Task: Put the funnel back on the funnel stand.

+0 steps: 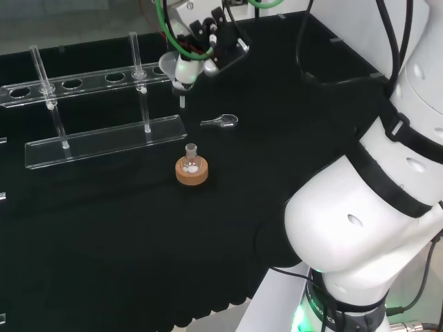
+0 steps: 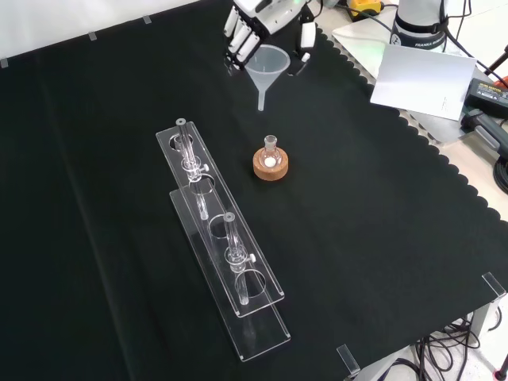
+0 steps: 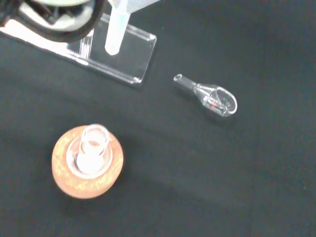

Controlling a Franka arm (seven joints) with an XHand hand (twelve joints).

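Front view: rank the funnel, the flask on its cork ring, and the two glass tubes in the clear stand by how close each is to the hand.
1. Funnel, held in the hand at the top.
2. Flask on its cork ring, below the funnel.
3. Upper tube in the stand, lower left of the hand.
4. Lower tube, farther down the stand.

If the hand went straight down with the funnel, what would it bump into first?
Probably the flask on its cork ring. The funnel in the hand hangs high above the flask, though depth is unclear.
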